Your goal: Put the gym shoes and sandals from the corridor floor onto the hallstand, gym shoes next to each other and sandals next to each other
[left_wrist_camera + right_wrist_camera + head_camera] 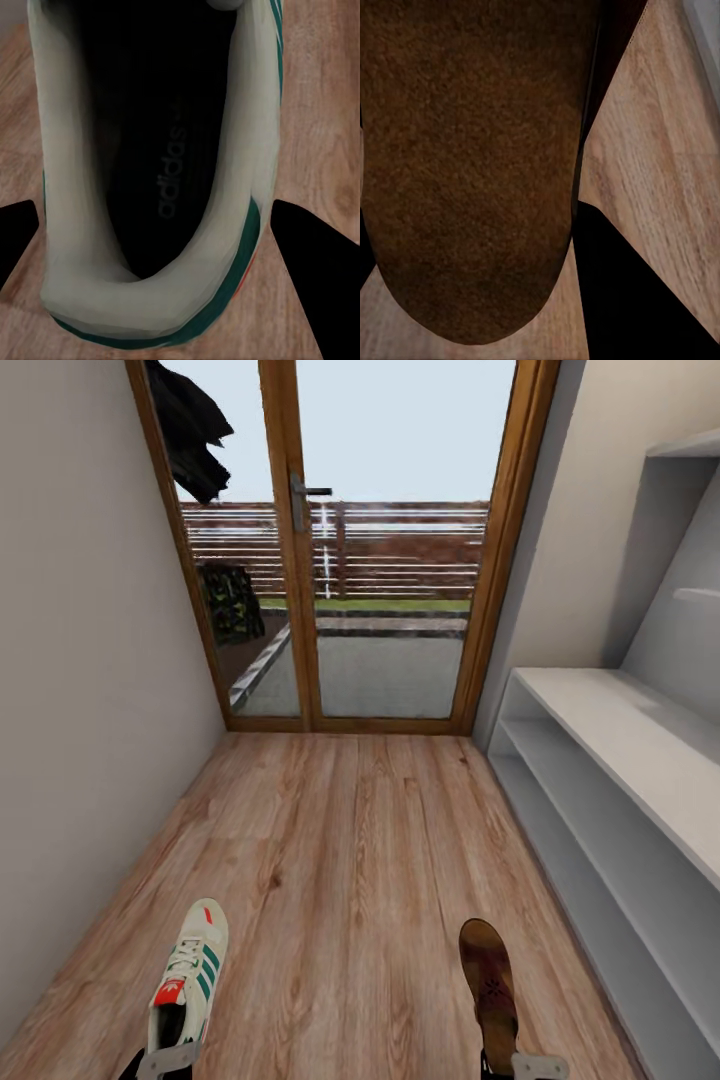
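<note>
One gym shoe, white with teal stripes and a red tongue, hangs toe-forward at the lower left of the head view, my left gripper shut on its heel end. In the left wrist view the shoe's opening sits between two black fingers that press its sides. A brown sandal hangs at the lower right with my right gripper shut on its heel. The right wrist view has its footbed beside a black finger. The pale grey hallstand runs along the right wall, its shelves bare.
The corridor floor of light wood planks stretches ahead to a wood-framed glass door with a fenced yard outside. A plain wall closes the left side. Stepped wall shelves rise above the hallstand.
</note>
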### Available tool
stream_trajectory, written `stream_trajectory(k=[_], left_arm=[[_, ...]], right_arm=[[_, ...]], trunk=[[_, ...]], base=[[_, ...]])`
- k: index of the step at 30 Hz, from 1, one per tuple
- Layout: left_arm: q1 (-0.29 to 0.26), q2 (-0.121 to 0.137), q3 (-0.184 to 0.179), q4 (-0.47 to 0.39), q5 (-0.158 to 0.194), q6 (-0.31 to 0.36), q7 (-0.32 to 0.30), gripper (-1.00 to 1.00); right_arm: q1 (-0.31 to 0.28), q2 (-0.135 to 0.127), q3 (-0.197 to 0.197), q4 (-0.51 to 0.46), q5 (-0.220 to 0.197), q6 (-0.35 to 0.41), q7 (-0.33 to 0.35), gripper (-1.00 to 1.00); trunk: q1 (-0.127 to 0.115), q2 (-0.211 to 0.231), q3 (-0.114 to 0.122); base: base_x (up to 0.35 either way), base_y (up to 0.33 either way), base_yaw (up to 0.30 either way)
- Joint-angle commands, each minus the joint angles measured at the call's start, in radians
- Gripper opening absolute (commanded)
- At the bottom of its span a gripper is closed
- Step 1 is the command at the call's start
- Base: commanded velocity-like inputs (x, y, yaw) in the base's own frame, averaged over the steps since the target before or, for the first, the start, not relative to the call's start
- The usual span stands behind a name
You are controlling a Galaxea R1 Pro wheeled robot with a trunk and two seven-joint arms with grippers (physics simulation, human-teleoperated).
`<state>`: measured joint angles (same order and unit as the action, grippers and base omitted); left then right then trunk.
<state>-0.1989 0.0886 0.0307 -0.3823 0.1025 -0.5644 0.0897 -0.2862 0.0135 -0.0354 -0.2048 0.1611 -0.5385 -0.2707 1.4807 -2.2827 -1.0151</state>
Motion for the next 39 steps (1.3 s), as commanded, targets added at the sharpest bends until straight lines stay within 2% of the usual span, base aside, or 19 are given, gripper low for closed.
stream_trajectory(k=[1, 20, 39], left_arm=[[-0.001, 0.000, -0.003, 0.000, 0.009, -0.004, -0.001, -1.00], [-0.001, 0.000, -0.003, 0.000, 0.009, -0.003, -0.001, -1.00], [-0.001, 0.000, -0.003, 0.000, 0.009, -0.003, -0.001, -1.00]], right_arm=[[-0.001, 0.000, -0.003, 0.001, 0.007, -0.002, -0.006, -1.00], [-0.001, 0.001, -0.003, 0.001, 0.007, -0.001, -0.010, -1.00], [-0.001, 0.000, -0.004, 0.001, 0.005, -0.001, -0.011, -1.00]], trunk=[[0.000, 0.000, -0.001], [0.000, 0.000, -0.001], [0.000, 0.000, 0.012]], base=[[0.338, 0.000, -0.002], [0.338, 0.023, -0.002], [0.324, 0.145, -0.220]])
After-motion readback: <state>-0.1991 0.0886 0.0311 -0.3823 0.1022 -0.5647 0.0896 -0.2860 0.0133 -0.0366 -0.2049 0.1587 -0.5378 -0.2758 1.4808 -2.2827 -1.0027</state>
